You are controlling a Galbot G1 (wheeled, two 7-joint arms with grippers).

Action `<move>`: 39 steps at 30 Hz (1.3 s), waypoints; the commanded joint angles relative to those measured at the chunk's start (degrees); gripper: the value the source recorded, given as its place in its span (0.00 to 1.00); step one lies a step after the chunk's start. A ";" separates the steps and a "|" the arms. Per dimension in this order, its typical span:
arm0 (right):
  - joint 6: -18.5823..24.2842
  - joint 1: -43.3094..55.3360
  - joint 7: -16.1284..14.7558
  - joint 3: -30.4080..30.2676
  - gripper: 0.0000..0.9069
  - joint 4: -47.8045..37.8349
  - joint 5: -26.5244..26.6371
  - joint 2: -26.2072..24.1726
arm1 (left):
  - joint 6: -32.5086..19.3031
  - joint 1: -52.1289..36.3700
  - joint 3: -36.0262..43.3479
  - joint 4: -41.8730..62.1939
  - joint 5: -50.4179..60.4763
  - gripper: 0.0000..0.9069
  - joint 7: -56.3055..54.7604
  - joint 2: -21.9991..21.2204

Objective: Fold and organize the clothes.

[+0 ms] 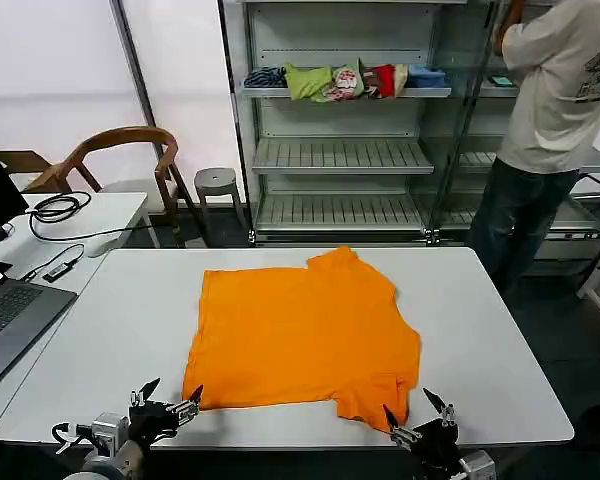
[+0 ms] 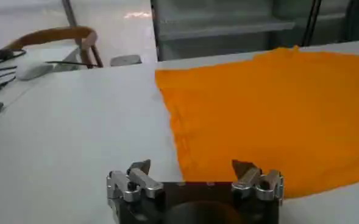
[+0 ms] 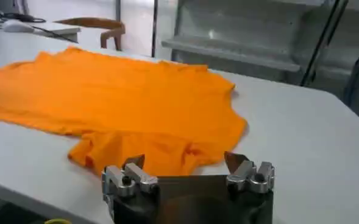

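White tabletop (image 1: 100, 340) bears the bright orange T-shirt (image 1: 300, 335), metal shelving (image 1: 340, 160) behind. Left gripper (image 1: 168, 397) and right gripper (image 1: 414, 412) spread released at its near corners; its lettering is unseen.

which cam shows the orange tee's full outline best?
Head view: the whole orange T-shirt lies flat on the white table, every edge visible. Left wrist view has just a large part of it, cut off at the right. Right wrist view shows the sleeve end by the open right hand.
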 commanded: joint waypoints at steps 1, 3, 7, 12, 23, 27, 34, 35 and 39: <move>-0.05 -1.14 -0.23 -0.10 1.00 0.04 -0.39 -0.04 | 1.04 0.84 -0.20 0.67 -0.73 1.00 -0.09 0.03; -0.04 -1.41 -0.19 -0.10 1.00 -0.08 -0.38 -0.13 | 1.02 0.91 -0.29 0.92 -0.68 1.00 -0.08 0.02; -0.07 -1.64 -0.07 -0.08 1.00 0.15 -0.16 -0.11 | 1.03 0.85 -0.17 1.20 -0.71 1.00 -0.14 -0.05; -0.19 -1.31 0.21 -0.45 1.00 -0.62 -0.18 -0.09 | 0.86 0.24 -0.15 2.20 -0.70 1.00 -0.20 -0.05; -1.03 -1.20 0.48 -1.43 0.00 -0.78 0.20 0.09 | 0.94 0.05 0.23 2.86 0.00 0.02 -0.20 -0.12; -1.09 -1.23 0.41 -1.47 0.00 -0.72 0.86 0.04 | 0.95 0.23 0.35 2.87 0.19 0.02 0.51 -0.22; -1.13 -1.09 0.58 -1.81 0.00 -0.83 1.82 0.07 | 0.69 0.42 0.97 2.67 0.25 0.02 0.63 -0.55; -1.12 -1.07 0.57 -1.94 0.00 -0.84 1.81 0.06 | 0.65 0.44 1.02 2.75 0.24 0.02 0.65 -0.55; -1.04 -1.06 0.54 -2.20 0.00 -0.77 1.80 0.05 | 0.34 0.68 1.04 2.46 0.24 0.02 0.90 -0.59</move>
